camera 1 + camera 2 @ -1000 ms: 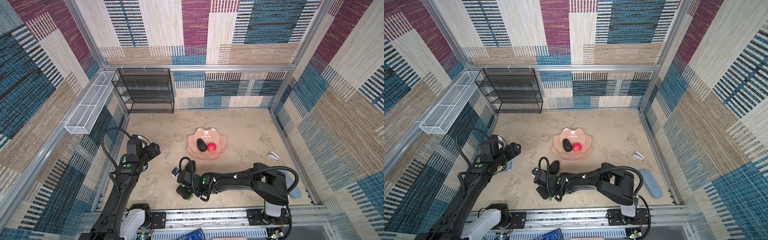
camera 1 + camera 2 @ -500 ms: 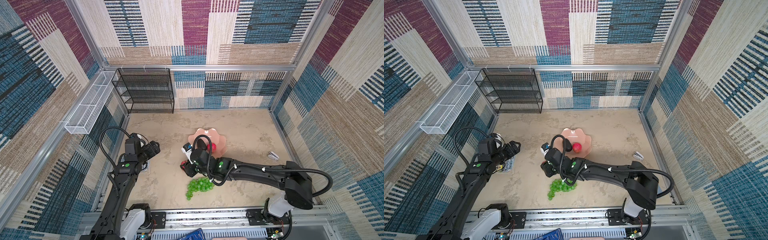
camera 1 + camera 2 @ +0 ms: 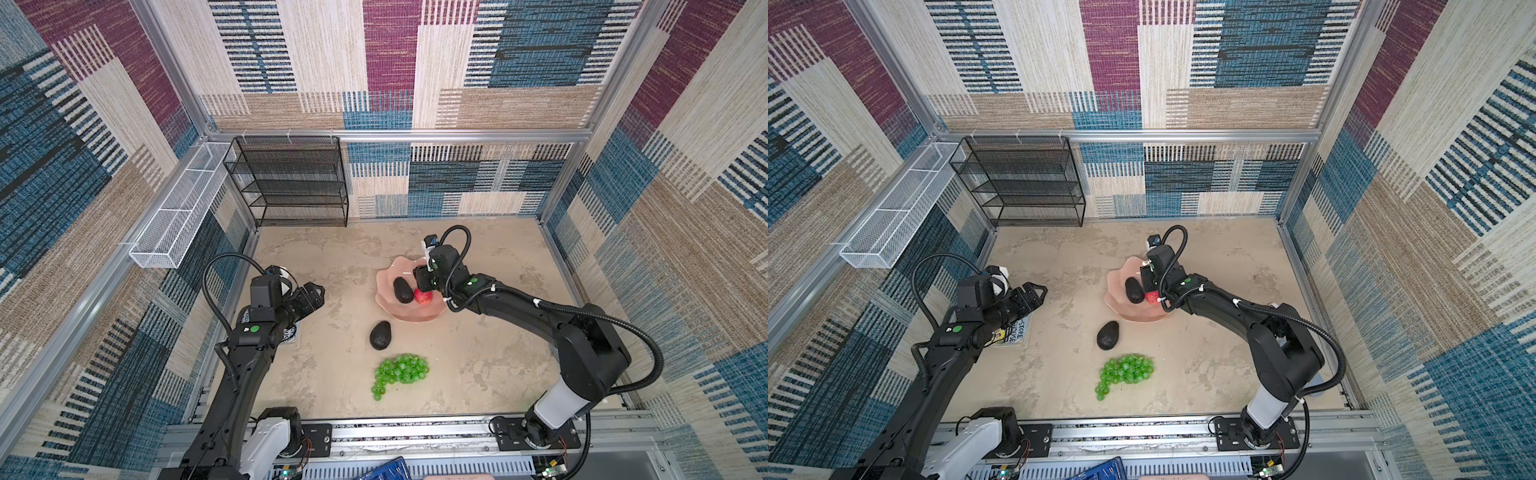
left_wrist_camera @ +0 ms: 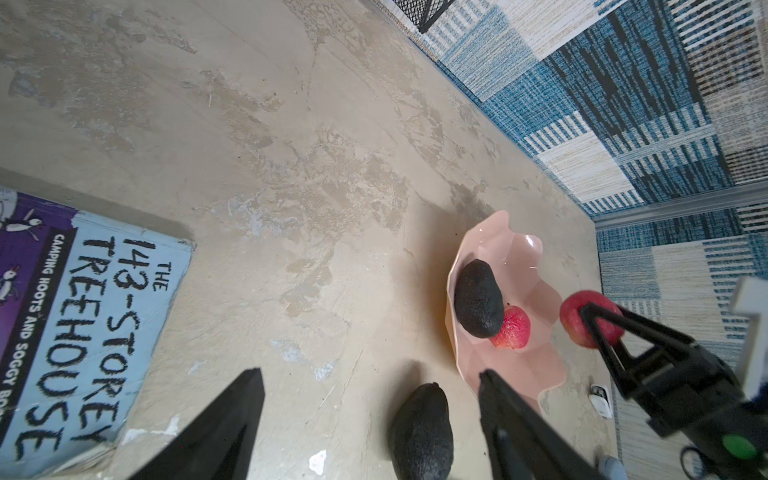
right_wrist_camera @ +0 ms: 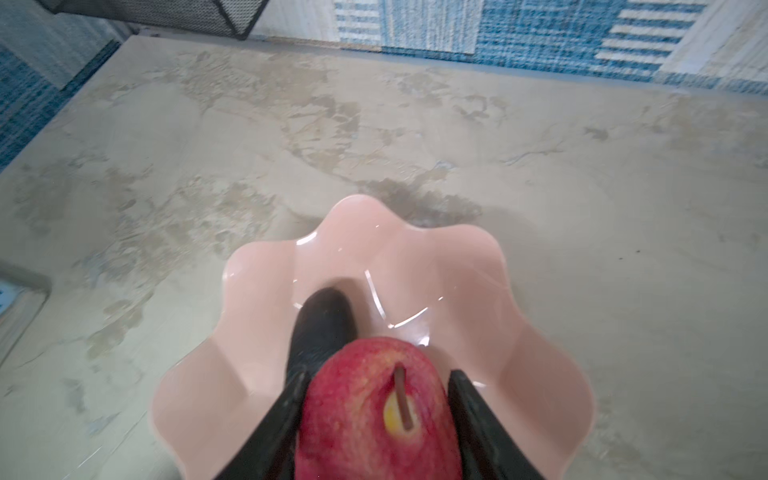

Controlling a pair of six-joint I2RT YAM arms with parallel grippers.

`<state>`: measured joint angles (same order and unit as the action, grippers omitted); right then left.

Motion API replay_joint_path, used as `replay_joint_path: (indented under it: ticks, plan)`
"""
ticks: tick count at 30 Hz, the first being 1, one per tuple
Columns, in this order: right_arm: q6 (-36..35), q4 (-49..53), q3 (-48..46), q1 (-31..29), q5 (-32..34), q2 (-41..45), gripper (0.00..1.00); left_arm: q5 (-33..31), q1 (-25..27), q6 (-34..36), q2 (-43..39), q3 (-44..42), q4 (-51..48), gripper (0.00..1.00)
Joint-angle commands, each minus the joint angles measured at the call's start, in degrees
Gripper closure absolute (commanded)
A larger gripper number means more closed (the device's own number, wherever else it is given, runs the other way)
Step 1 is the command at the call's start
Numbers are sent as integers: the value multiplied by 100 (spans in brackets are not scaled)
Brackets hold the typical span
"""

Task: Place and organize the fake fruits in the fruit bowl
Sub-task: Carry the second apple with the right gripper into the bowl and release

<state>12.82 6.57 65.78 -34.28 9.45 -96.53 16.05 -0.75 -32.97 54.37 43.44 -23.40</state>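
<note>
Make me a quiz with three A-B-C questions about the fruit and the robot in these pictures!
1. How many avocados lie in the pink bowl? A) none B) one C) two
2. Where are the green grapes? A) in the bowl B) on the table C) on the black shelf
3. What is the right gripper doing? A) shut on a red apple B) open and empty C) shut on grapes

Answers:
1 B: one avocado lies inside; the second avocado sits on the table.
2 B: they lie on the table, outside the bowl.
3 A: its jaws clamp the apple over the bowl.
</note>
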Motion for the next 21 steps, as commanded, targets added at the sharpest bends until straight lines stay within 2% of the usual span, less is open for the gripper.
replay_joint_path:
  ticks: [1,11,16,21]
  plan:
    - [-206,-420,173,168,-186,-329,48,311,-13,156,-47,47,-132,16]
    - [-74,-624,626,255,-479,-1431,47,627,-12,335,-200,129,-385,17]
    - [-34,-605,592,255,-488,-1519,42,833,8,371,-310,23,-435,18]
    - [9,-572,540,255,-552,-1335,29,917,191,295,-310,-115,-430,18]
